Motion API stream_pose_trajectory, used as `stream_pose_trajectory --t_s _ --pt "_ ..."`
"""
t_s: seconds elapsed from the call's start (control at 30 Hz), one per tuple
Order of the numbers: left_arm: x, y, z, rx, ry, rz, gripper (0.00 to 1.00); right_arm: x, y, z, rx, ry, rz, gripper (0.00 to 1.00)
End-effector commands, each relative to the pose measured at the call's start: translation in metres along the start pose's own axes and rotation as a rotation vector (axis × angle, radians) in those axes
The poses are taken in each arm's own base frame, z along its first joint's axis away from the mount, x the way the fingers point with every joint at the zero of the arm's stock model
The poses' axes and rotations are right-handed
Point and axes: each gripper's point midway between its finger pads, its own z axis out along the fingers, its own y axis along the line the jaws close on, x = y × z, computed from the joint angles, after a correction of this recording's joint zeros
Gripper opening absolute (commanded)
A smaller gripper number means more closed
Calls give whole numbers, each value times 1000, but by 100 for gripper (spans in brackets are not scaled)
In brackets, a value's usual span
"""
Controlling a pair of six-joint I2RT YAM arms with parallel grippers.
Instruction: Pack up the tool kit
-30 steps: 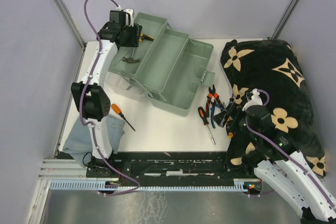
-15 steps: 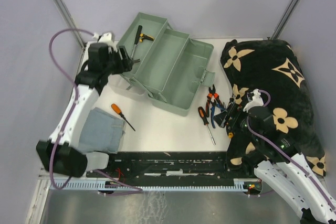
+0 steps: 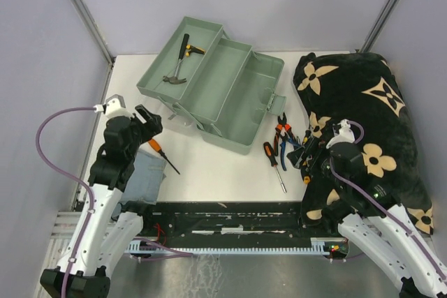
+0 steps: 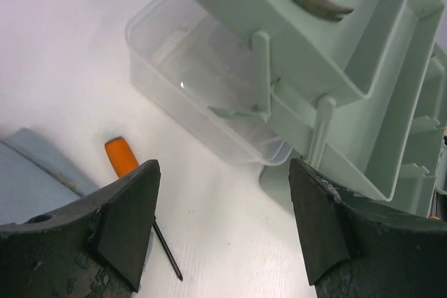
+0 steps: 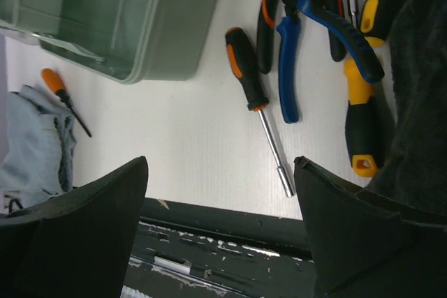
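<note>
1. The left gripper (image 3: 149, 121) hovers with its jaws wide apart and nothing between them. It is close to a small orange screwdriver (image 3: 158, 148) that lies by the folded cloth (image 3: 143, 176), near the table's left edge.
2. The open toolbox (image 3: 230, 99) sits at centre back, beyond that gripper. A hammer (image 3: 177, 63) lies in its left tray.
3. Pliers (image 3: 282, 130) and a black-and-orange screwdriver (image 3: 270, 153) lie on bare white table (image 3: 223, 169) to the right of the toolbox.
4. The right gripper (image 3: 305, 157) hangs just beside them with its jaws spread and empty, at the edge of the black flowered blanket (image 3: 363, 95).

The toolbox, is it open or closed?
Open: the toolbox has its trays spread out, and the hammer lies in the left one.
</note>
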Motion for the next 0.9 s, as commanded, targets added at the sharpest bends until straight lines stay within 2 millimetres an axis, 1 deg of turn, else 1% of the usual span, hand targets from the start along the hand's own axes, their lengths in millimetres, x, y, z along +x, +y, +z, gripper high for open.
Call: stream_pose_trajectory --t_s 0.0,0.1,0.13,0.2,0.27,0.37,0.47,0.57,0.67,0.73,0.87 --pt "29 9 1 -38 62 -161 80 3 -11 9 98 38 -3 93" --pt "58 33 6 -161 106 -275 80 12 -12 14 121 104 -8 93" --pt "67 38 8 -188 121 -308 79 14 -11 16 120 118 -5 92" --pt "84 41 14 -188 150 -326 77 17 -8 20 113 139 -1 92" --pt "96 44 20 -189 168 -335 76 18 -5 21 95 143 2 92" --pt "101 54 26 -242 161 -333 76 18 -4 19 84 136 0 92" --pt "101 58 35 -266 147 -300 76 16 -8 17 86 110 2 92" --pt "100 66 43 -336 157 -273 76 14 -9 15 75 85 6 93" --pt "107 78 52 -404 169 -239 76 12 -8 13 66 67 8 93" --pt "113 83 58 -435 167 -250 76 11 -9 13 69 62 10 93" --pt "129 89 68 -466 197 -275 76 11 -10 13 77 63 8 93"
